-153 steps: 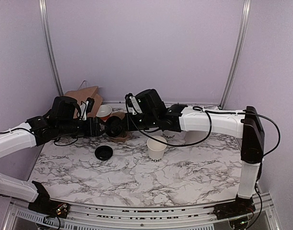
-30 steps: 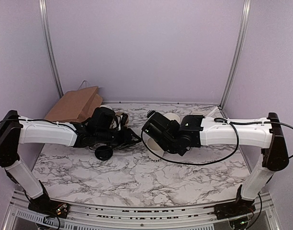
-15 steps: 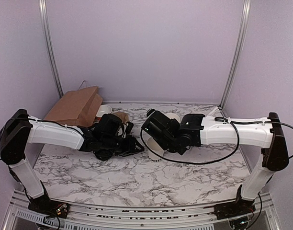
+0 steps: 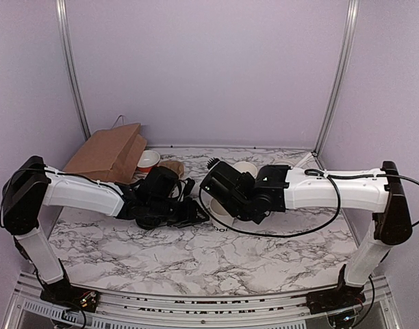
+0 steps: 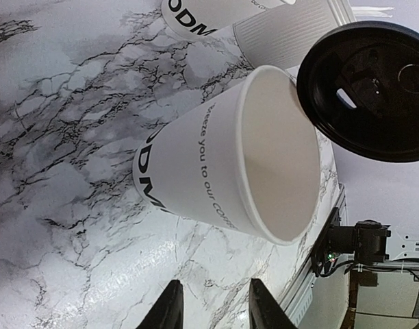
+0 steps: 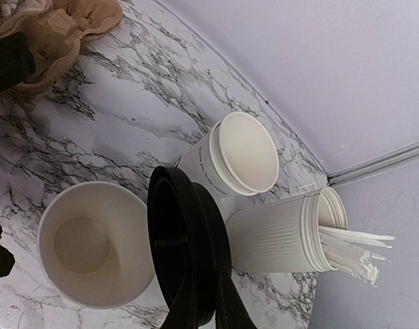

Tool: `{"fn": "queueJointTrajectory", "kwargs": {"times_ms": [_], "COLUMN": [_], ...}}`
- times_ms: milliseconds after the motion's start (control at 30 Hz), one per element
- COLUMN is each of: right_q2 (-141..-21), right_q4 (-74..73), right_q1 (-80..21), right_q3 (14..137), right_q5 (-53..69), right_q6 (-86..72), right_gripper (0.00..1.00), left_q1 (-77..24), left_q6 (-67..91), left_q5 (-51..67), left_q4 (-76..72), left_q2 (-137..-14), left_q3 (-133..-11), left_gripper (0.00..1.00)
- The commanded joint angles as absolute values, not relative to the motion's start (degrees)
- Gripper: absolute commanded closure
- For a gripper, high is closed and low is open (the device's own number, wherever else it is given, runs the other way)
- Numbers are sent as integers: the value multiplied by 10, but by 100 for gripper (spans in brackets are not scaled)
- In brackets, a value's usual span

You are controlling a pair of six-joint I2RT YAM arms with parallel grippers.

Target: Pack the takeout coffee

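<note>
The right gripper (image 6: 206, 312) has come across from the left and now pinches the black lid (image 6: 189, 253) tight, tipped on its edge right by the rim of the white cup (image 5: 216, 171). The cup stands in the middle of the table (image 4: 196, 260), not covered yet. The left gripper (image 5: 216, 308) has slid in close, its fingers apart and holding nothing. I think the lid goes on next.
</note>
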State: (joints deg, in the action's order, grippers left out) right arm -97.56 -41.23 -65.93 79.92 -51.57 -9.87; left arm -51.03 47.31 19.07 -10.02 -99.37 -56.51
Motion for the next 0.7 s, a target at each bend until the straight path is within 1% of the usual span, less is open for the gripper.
{"fn": "queueJointTrajectory", "kwargs": {"times_ms": [0, 167, 333, 667], "right_q2": [-983, -985, -994, -1000], "right_q4": [-423, -421, -423, -424], "right_q1": [-667, -673, -679, -684], "right_q3": [826, 830, 832, 837], "right_q5": [-529, -524, -521, -511], "right_q6": [-110, -107, -111, -115], "right_gripper": [91, 90, 87, 86], "left_q1": [-515, -516, -516, -516], "left_q6": [466, 467, 467, 461], "left_q5": [192, 192, 192, 182], "left_q4": [-101, -103, -104, -95], "left_q2": [-1004, -1005, -1003, -964], "left_q3": [-579, -580, -581, -575], "left_gripper": [67, 67, 67, 67]}}
